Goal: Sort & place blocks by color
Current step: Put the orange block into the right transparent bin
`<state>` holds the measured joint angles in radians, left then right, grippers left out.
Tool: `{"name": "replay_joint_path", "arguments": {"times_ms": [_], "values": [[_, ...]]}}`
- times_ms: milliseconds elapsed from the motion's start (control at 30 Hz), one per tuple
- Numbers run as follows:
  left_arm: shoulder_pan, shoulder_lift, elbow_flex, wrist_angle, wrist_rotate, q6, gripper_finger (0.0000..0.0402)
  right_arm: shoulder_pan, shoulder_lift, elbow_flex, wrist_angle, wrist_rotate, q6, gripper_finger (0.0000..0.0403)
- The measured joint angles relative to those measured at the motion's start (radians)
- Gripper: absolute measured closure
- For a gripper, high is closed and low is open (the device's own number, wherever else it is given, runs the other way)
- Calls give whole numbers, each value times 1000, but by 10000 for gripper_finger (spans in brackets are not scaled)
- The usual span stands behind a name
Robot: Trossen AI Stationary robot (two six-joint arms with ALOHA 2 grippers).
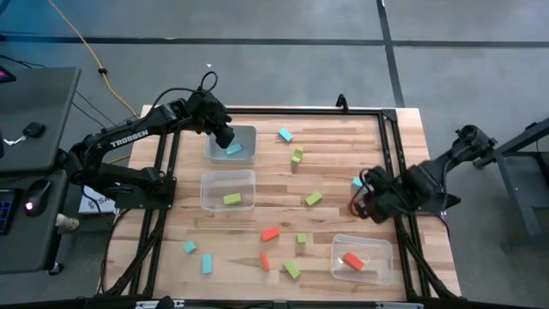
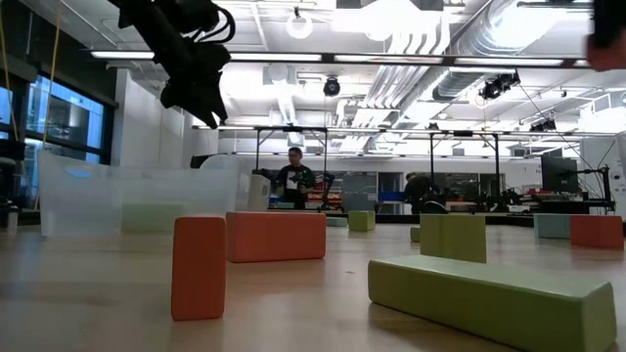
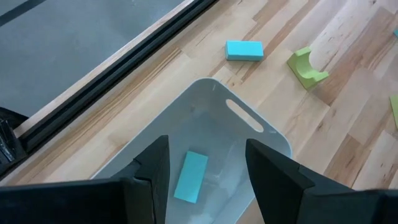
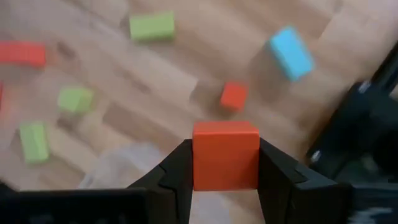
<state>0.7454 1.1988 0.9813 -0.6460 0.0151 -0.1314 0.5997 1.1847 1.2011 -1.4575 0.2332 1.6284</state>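
Note:
Three clear bins stand on the wooden table. The far-left bin (image 1: 244,137) holds a cyan block (image 3: 189,177), the middle bin (image 1: 228,180) a green block (image 1: 232,199), and the near-right bin (image 1: 377,249) a red block (image 1: 352,262). My left gripper (image 3: 206,146) hangs open above the far-left bin with nothing between its fingers. My right gripper (image 4: 225,186), near the table's right edge (image 1: 367,202), is shut on a red-orange cube (image 4: 225,152). Below it lie a small red block (image 4: 234,96) and a cyan block (image 4: 290,53). My right gripper pinches the red-orange cube by two opposite sides (image 4: 198,158) between its two fingers. The fingers come from above, pointing steeply down. The cube sits level in the hold, lifted clear of the table.
Loose blocks lie over the table's middle: cyan (image 1: 285,135), green (image 1: 297,155), green (image 1: 313,198), red (image 1: 270,233), cyan (image 1: 207,263), green (image 1: 292,269). A black frame rail (image 1: 390,154) runs along the table's edges. People stand far back in the room (image 2: 293,181).

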Motion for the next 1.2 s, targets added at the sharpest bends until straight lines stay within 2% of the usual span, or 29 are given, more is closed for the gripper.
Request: {"name": "replay_joint_path", "arguments": {"times_ms": [233,500,600,800,1200], "values": [[0,0,0,1,0,-7,243,180,2,-69,183,-51,185,291],[0,0,0,7,0,-24,243,303,74,-91,321,-98,311,291],[0,0,0,7,0,-24,243,320,125,-91,382,-120,330,291],[0,0,0,7,0,-25,243,326,260,-91,436,-290,352,291],[0,0,0,8,0,-24,243,318,447,-91,467,-358,391,291]]}}
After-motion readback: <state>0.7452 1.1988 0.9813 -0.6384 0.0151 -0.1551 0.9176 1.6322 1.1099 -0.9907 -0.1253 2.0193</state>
